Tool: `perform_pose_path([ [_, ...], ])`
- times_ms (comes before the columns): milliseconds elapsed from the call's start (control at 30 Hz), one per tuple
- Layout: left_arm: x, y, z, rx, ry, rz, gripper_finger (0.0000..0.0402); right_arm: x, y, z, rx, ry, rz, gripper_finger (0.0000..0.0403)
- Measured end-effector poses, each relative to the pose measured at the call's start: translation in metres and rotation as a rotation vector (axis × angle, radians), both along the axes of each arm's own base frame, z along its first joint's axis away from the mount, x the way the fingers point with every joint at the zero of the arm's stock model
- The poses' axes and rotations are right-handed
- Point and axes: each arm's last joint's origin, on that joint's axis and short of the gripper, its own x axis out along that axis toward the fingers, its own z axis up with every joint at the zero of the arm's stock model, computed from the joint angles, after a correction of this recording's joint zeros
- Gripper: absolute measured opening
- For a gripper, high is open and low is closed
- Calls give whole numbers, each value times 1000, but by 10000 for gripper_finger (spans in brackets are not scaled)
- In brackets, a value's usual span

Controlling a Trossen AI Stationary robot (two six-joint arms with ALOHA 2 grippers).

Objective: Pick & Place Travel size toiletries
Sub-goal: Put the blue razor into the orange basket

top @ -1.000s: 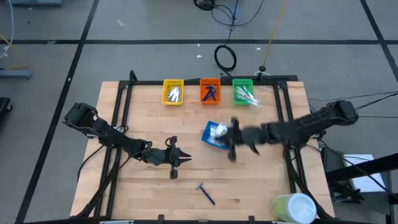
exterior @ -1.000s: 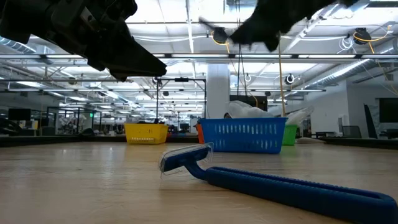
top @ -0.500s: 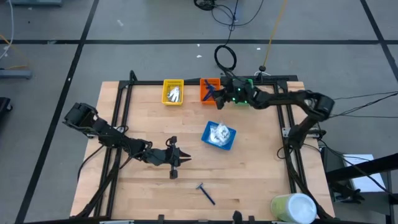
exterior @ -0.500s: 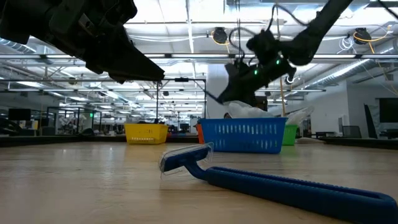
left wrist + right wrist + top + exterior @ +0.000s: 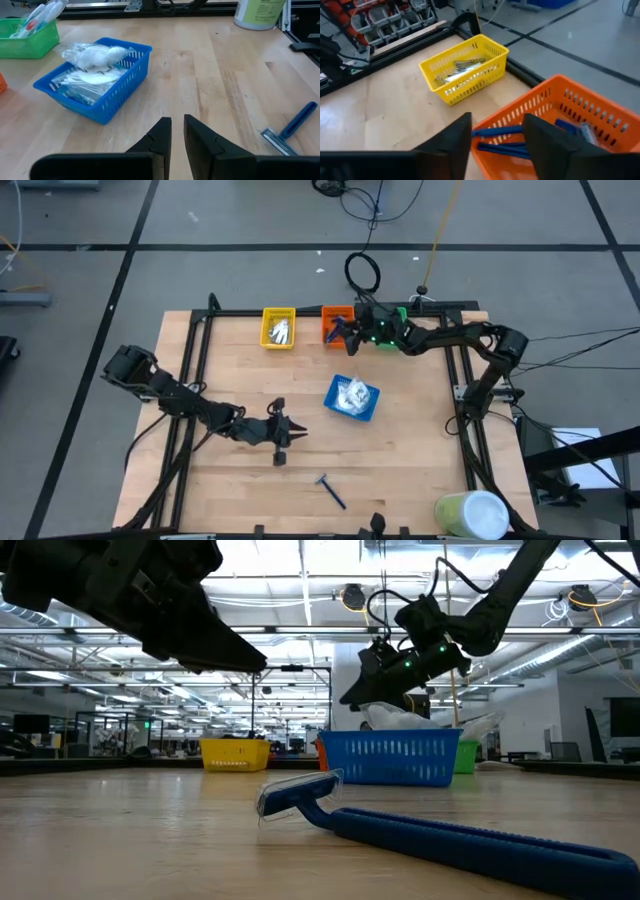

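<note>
A dark blue razor (image 5: pixel 330 490) lies flat on the table near the front edge; it also shows in the low view (image 5: pixel 400 825) and the left wrist view (image 5: pixel 290 127). My right gripper (image 5: pixel 345 332) hangs open over the orange tray (image 5: pixel 555 105) at the far edge. Blue razors (image 5: pixel 502 140) lie in that tray below its fingers. My left gripper (image 5: pixel 295 435) hovers slightly open and empty over the table's middle left (image 5: pixel 177 130). The blue tray (image 5: pixel 352 397) holds white sachets. The yellow tray (image 5: pixel 279 327) holds silvery packets.
A green tray (image 5: pixel 392 325) with light sticks stands right of the orange one, partly under my right arm. A big pale green-and-white cylinder (image 5: pixel 472 515) stands at the near right corner. A black frame (image 5: pixel 300 311) runs along the table's far edge and sides.
My right gripper has swung from above the blue tray toward the table's far edge and now hangs over the orange tray, still moving.
</note>
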Motion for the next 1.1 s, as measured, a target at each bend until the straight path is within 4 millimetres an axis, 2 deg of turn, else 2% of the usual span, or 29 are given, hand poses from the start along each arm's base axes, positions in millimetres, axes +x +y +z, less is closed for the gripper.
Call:
perform_pose_path([
  [133,1,2,0,-1,0,9,51,3,11,9,-79,3,100,205],
  [233,1,4,0,-2,0,15,51,9,37,33,-206,-27,209,220],
  [300,1,4,0,-2,0,15,51,11,62,48,-263,-18,295,222],
  [367,1,4,-1,5,7,14,51,11,95,63,-300,-33,396,222],
  [467,1,4,-2,14,17,16,51,8,159,82,-323,-49,515,220],
  [600,1,5,-1,7,12,29,51,-3,248,88,-415,88,624,224],
  [700,1,5,-1,6,11,30,51,-7,303,93,-410,200,626,230],
  [800,1,5,-1,6,11,31,51,-3,345,82,-297,298,651,240],
  [900,2,7,-1,1,11,40,51,7,379,58,-230,382,660,253],
  [1000,3,10,-1,-19,9,62,51,18,405,33,-237,431,699,263],
  [1100,4,13,-2,-35,11,81,51,30,423,11,-214,436,750,267],
])
